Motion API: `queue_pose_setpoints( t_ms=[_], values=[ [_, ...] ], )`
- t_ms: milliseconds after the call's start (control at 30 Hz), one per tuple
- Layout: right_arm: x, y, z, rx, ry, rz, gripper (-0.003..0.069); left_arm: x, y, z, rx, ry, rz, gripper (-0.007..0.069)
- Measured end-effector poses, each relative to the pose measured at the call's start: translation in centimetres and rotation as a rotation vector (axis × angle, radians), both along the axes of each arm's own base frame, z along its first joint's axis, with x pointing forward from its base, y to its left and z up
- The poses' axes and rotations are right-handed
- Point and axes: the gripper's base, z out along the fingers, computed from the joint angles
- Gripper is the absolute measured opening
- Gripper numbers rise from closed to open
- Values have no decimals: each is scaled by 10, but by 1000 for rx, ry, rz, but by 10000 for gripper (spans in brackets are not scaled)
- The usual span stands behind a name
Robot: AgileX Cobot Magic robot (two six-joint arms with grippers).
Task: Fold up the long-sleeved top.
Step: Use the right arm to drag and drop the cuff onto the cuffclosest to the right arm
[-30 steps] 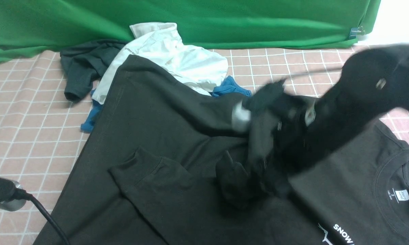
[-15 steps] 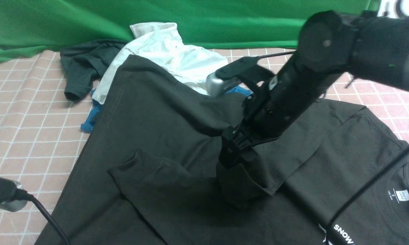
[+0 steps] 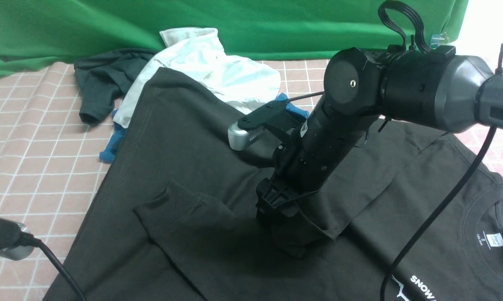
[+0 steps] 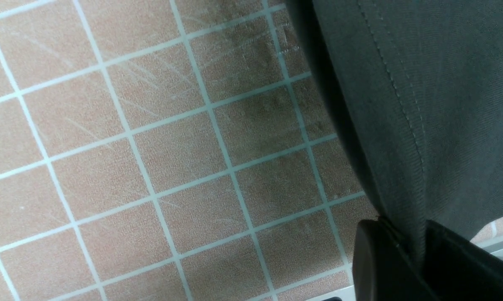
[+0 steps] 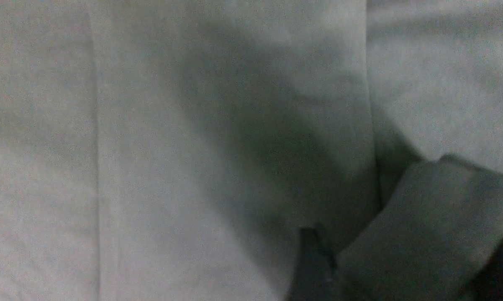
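Top: the long-sleeved top (image 3: 184,138) is big and black. It lies spread out on the pink checked cloth (image 3: 34,138) and fills most of the front view. Its neck is at the right and its bottom edge is at the left.
Print: white letters (image 3: 421,286) that start with "SNOW" show on the chest, at the low edge of the front view.
Tag: a small white neck tag (image 3: 495,239) sits inside the collar.
Sleeves: the near sleeve (image 3: 184,213) lies folded over the body of the top. The far sleeve (image 3: 360,184) lies across the chest. Its cuff (image 3: 293,238) is bunched up in the middle.
Right claw: the right gripper (image 3: 276,213) points down and touches the bunched cuff. In the right wrist view one dark finger (image 5: 314,259) is right beside the cuff. The claw is apart, and it does not have the cloth. I cannot tell if it is starting to close.
Left claw: the left gripper (image 4: 414,251) is clenched on a stitched edge of the top. The cloth goes in between its two dark fingers.
Other clothes: a white shirt (image 3: 218,71), a dark green tee (image 3: 101,79) and a blue cloth (image 3: 111,146) lie at the far side. One corner of the top lies on the white shirt.
Back: a green sheet (image 3: 276,25) hangs behind.
Cable: a black cable (image 3: 440,209) hangs from the right arm over the top.
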Motion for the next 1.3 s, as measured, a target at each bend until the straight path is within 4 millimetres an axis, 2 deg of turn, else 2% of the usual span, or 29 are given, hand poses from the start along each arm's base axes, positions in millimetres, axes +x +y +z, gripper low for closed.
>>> queue_pose_setpoints(
  t_ms=[100,133,167,200,333,400,433,467,533,567,600,633,700,767,867,1100,1167,1233,1300],
  values=[
    [2,1,1,9,-27,7,211,0,0,0,0,0,0,10],
    [2,1,1,9,-27,7,196,0,0,0,0,0,0,10],
    [2,1,1,8,-33,16,111,0,0,0,0,0,0,10],
    [2,1,2,7,-36,28,82,0,0,0,0,0,0,10],
    [5,4,16,27,-73,43,71,0,0,0,0,0,0,10],
    [7,5,36,66,-138,37,71,0,0,0,0,0,0,10],
    [9,5,57,114,-212,24,71,0,0,0,0,0,0,10],
    [9,5,60,121,-224,22,71,0,0,0,0,0,0,10],
    [7,3,100,228,-376,-22,71,0,0,0,0,0,0,10],
    [7,3,102,234,-387,-25,71,0,0,0,0,0,0,10],
    [4,4,117,280,-449,-39,71,0,0,0,0,0,0,10],
    [1,6,122,303,-481,-41,71,0,0,0,0,0,0,10],
    [-3,12,122,325,-512,-37,71,0,0,0,0,0,0,10],
    [-9,24,110,337,-530,-22,71,0,0,0,0,0,0,10],
    [-20,47,78,333,-528,14,71,0,0,0,0,0,0,10],
    [-38,83,47,335,-518,86,80,0,0,0,0,0,0,10],
    [-42,88,42,332,-509,100,108,0,0,0,0,0,0,10],
    [-46,92,39,329,-487,107,188,0,0,0,0,0,0,10],
    [-50,94,36,320,-456,112,321,0,0,0,0,0,0,10]
  ],
)
